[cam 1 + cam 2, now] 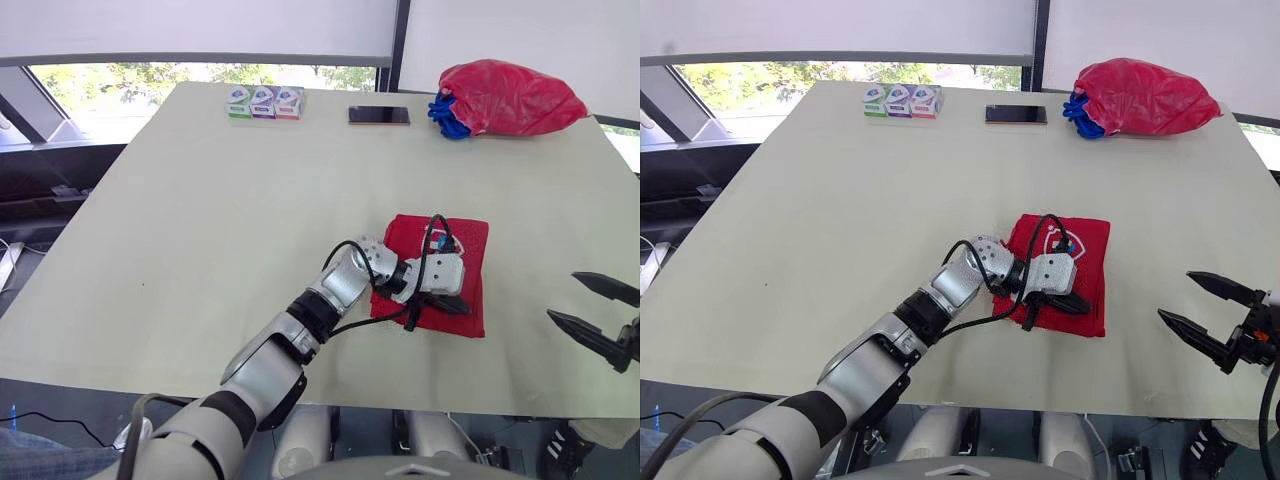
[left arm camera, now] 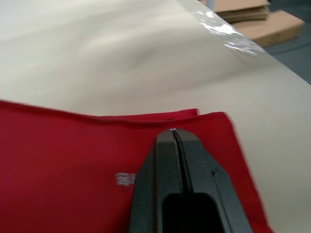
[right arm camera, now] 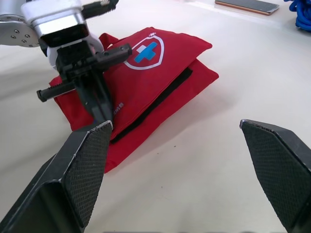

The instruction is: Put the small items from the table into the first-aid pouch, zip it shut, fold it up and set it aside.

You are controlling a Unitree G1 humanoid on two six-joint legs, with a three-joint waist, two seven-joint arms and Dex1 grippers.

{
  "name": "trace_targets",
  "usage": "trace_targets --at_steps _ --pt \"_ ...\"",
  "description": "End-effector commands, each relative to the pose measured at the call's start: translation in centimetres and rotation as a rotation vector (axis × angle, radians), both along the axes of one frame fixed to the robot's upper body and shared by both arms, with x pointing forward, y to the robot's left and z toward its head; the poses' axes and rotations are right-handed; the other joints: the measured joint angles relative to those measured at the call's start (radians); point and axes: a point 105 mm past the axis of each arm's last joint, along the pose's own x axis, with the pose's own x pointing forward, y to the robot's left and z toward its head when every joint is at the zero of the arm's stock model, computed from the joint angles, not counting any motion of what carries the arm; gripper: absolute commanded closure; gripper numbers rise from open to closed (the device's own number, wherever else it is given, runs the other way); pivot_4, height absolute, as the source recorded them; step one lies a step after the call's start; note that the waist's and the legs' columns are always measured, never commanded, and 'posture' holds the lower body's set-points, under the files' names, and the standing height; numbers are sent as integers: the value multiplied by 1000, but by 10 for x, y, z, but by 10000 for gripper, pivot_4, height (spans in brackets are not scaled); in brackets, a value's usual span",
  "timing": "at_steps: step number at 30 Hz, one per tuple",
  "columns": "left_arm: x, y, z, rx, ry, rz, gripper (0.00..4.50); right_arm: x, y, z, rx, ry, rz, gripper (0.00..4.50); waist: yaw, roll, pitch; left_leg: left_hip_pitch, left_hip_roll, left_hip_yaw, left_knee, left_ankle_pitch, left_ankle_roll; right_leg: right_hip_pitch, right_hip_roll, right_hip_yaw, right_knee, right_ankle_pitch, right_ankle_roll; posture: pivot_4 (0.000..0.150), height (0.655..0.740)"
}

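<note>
Step, judged: fold finishing. Left pincer (image 2: 174, 136) clenched, empty, pressing folded pouch (image 1: 467, 245) on bench (image 1: 200, 200). Right pincer (image 1: 565, 297) released, beside pouch. Next likely: grip pouch, set aside.

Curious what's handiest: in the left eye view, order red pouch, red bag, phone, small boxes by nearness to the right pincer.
1. Red pouch, left of the right pincer.
2. Red bag, far edge.
3. Phone, far middle.
4. Small boxes, far left.
</note>
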Motion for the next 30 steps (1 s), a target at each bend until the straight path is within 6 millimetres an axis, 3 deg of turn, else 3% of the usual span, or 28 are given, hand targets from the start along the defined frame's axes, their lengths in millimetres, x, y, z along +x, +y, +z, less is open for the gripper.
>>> trace_targets --at_steps 1,6,9,12,16,20,23,30 --pt "-10 3 -27 103 53 -34 44509 -3 7 6 -21 -36 58 0 0 0 -1 0 0 0 0 0 0 0 0 0 0 0 0 1500 7400" --pt "-16 -5 -29 109 69 -64 44509 -4 10 7 -14 -32 91 0 0 2 -2 0 0 0 0 0 0 0 0 0 0 0 0 1500 7400" --pt "-19 -10 -16 47 135 -70 44509 -3 11 8 -15 -33 95 0 0 2 -2 0 0 0 0 0 0 0 0 0 0 0 0 1500 7400" --pt "-17 -11 9 -44 182 -82 44509 -3 11 8 -15 -32 97 0 -2 2 -2 0 0 0 0 0 1 0 0 0 0 -1 1 1500 7400" --pt "10 -19 74 -254 152 -6 44509 -3 10 8 -10 -29 101 0 -2 1 -1 -1 0 0 0 0 1 0 0 0 0 -1 1 1500 7400" --pt "37 -24 101 -330 87 95 44509 -3 9 8 -11 -29 104 0 1 1 -1 -1 0 0 1 -1 1 0 0 -1 0 -3 4 1500 7400" --pt "51 -23 97 -298 45 150 44509 -2 8 9 -15 -31 101 0 0 1 -1 -1 -1 0 1 -1 2 0 0 0 -1 -2 4 1500 7400" --pt "66 -15 45 -101 -14 259 44509 0 5 11 -26 -43 94 0 0 1 0 -1 -2 0 1 -1 2 0 1 0 -1 -1 2 1500 7400"
